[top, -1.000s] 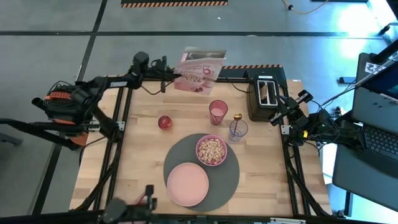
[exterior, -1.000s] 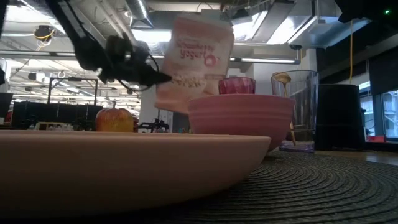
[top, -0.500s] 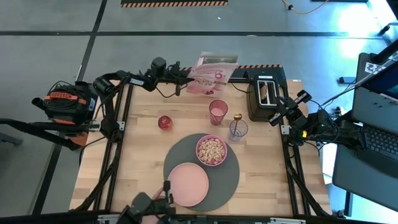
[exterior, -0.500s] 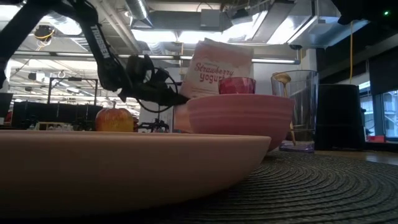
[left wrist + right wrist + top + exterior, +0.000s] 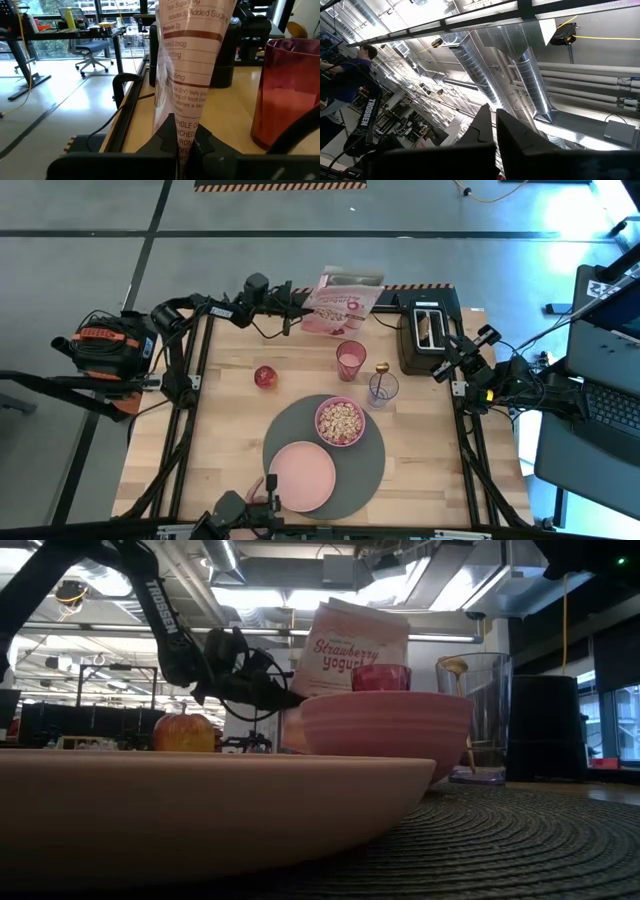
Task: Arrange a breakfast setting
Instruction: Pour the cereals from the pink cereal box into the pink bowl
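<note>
Cereal fills my bowl [image 5: 340, 421] on the mat [image 5: 372, 465]. My left gripper [image 5: 297, 310], clamped on the strawberry yogurt pouch [image 5: 343, 302], parks it at the tabletop's far edge. Toast remains unserved.

We see two dark, slender jointed arms. The left arm [image 5: 205, 308] has a bulky black object with an orange-red band beside it, loops of black cable near its wrist, and white "TROSSEN" lettering along one link. The right arm [image 5: 490, 370] carries small white labels, and its fingers [image 5: 512, 132] are flat, black and tapering.
</note>
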`<control>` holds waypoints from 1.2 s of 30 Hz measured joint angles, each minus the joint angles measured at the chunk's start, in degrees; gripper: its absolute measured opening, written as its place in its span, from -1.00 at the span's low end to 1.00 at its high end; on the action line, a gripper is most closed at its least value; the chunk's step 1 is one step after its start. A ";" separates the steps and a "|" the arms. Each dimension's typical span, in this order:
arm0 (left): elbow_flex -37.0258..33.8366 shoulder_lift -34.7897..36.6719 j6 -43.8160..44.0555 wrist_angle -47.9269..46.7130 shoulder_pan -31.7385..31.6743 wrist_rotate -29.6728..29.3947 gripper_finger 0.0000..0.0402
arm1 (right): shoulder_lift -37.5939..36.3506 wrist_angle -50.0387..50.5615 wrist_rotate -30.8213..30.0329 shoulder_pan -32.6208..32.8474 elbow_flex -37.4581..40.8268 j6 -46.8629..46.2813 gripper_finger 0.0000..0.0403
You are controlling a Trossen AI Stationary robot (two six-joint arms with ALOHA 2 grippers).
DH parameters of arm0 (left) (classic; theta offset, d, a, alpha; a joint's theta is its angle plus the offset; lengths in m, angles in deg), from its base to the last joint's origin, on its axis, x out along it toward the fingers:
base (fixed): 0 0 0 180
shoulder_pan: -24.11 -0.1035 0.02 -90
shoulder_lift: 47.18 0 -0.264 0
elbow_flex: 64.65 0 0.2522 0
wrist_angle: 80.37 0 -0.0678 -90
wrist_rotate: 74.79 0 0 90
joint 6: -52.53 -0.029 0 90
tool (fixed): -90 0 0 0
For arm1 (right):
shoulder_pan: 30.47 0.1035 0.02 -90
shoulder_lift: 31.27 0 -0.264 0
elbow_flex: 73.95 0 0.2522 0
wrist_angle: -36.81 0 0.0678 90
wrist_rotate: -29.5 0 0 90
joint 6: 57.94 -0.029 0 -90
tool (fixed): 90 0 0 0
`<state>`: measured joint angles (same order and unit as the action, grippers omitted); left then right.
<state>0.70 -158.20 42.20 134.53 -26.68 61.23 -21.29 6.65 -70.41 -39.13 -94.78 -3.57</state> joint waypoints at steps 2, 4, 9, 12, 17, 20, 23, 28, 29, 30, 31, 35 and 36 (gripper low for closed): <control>0.00 0.00 1.46 -0.09 -0.02 0.00 -0.97 | 0.01 0.00 0.00 0.01 0.00 0.00 -1.00; 0.00 0.02 2.32 -0.43 -0.02 0.00 -0.93 | 0.02 0.00 0.00 0.02 0.00 0.00 -1.00; 0.00 0.02 2.40 -0.60 -0.04 -0.02 -0.84 | -0.01 -0.02 0.00 0.02 0.00 0.00 -1.00; 0.00 0.02 2.70 -1.19 -0.02 0.23 -0.79 | 0.01 -0.03 0.01 0.01 0.00 0.00 -1.00; 2.51 0.07 0.28 -9.83 0.05 1.26 -0.68 | -0.01 -0.05 0.00 0.00 0.00 -0.02 -1.00; 4.61 0.07 -3.42 -17.25 0.58 -0.13 -0.60 | 0.01 -0.06 -0.02 0.00 0.00 -0.02 -1.00; 6.39 0.07 -7.20 -22.99 1.62 -2.47 -0.52 | 0.01 -0.05 -0.02 0.00 0.00 -0.02 -1.00; 7.48 0.07 -10.28 -26.13 2.88 -6.05 -0.39 | 0.01 -0.05 -0.04 0.01 0.00 -0.01 -1.00; 7.53 0.07 -10.32 -25.96 2.99 -6.05 -0.37 | 0.01 -0.05 -0.05 0.01 0.00 -0.02 -1.00; 7.59 0.07 -10.33 -25.84 3.02 -6.05 -0.35 | 0.00 -0.05 -0.07 0.01 0.00 0.00 -1.00; 7.61 0.07 -10.33 -25.85 3.02 -6.05 -0.32 | 0.02 -0.05 -0.07 0.00 0.00 0.00 -1.00; 7.61 0.07 -9.49 -26.05 2.97 -6.05 -0.22 | -0.01 -0.05 -0.09 0.02 0.00 0.00 -1.00; 7.61 0.07 -9.36 -26.26 2.97 -6.03 -0.19 | 0.01 -0.05 -0.09 0.00 0.00 0.00 -1.00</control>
<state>8.31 -158.14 32.84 108.27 -23.71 55.20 -21.28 6.61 -70.50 -39.13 -94.78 -3.57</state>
